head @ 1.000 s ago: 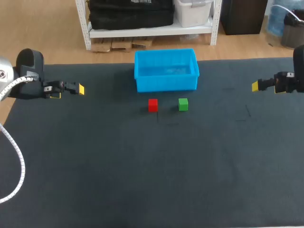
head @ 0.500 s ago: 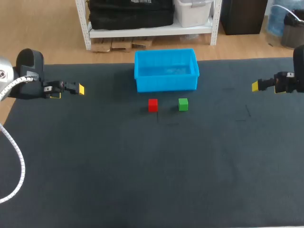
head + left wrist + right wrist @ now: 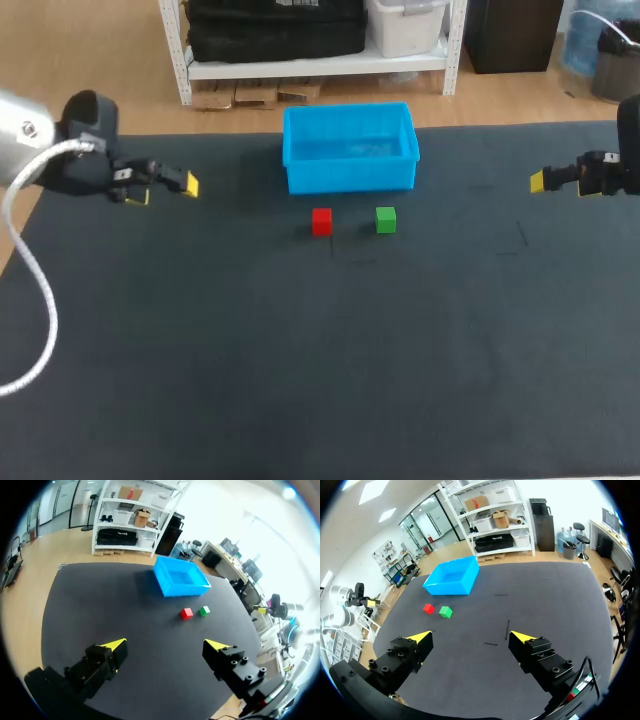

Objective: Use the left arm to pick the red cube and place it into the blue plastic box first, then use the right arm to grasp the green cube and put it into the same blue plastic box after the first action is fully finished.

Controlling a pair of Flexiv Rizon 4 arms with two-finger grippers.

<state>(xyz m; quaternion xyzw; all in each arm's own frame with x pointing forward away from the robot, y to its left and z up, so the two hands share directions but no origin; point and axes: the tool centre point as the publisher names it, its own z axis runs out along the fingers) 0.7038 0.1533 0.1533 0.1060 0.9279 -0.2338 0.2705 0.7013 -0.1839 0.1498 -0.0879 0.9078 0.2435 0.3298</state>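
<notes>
The left cube (image 3: 321,221) and right cube (image 3: 385,220) sat side by side on the tabletop (image 3: 320,350) just before the box (image 3: 350,176), with the left gripper (image 3: 164,190) and right gripper (image 3: 555,184) flanking them well apart.

L hand (image 3: 160,188) shifted twd red cube (image 3: 321,221).

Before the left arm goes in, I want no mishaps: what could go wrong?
The small red cube sits close beside the small green cube; the open jaws of the left arm might nudge the green one.
The blue plastic box stands just behind the red cube; a low lift could hit its wall.
</notes>
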